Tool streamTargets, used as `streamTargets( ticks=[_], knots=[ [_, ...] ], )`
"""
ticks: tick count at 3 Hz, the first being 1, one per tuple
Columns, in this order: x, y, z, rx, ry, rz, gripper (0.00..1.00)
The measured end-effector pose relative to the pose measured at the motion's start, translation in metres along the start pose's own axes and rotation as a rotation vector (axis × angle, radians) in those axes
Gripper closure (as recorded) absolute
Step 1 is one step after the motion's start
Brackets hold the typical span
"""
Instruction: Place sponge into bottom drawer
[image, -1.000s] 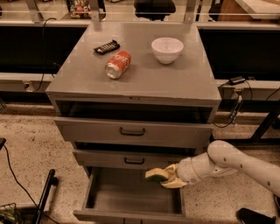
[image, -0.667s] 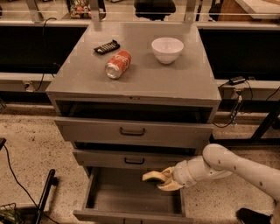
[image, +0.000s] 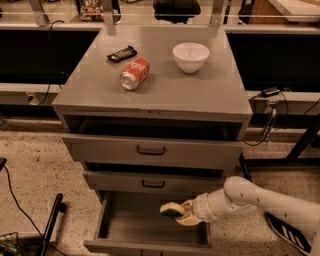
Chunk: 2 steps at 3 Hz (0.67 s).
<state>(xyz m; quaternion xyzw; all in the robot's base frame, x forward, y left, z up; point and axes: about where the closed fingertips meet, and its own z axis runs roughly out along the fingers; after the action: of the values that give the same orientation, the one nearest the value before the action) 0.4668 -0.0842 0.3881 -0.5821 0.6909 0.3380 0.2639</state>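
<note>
Leftward: jaws with sponge (image: 172, 209) over bottom drawer (image: 140, 226)

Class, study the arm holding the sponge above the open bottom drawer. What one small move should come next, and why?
Probably lower the gripper a little, then release. It grips the sponge above the right part of the open bottom drawer, whose grey floor shows beneath it, so a short descent should set the sponge inside rather than dropping it from height.

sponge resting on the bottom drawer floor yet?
No, the hand holds the sponge in the air over the right half of the open bottom drawer, clear of its floor.
</note>
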Motion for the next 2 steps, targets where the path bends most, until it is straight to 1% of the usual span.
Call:
streamTargets(
  ticks=[1,2],
  knots=[
    [0.017,-0.004,0.015,0.022,0.014,0.045,1.0],
    [0.019,-0.01,-0.003,0.127,-0.006,0.038,1.0]
  ],
)
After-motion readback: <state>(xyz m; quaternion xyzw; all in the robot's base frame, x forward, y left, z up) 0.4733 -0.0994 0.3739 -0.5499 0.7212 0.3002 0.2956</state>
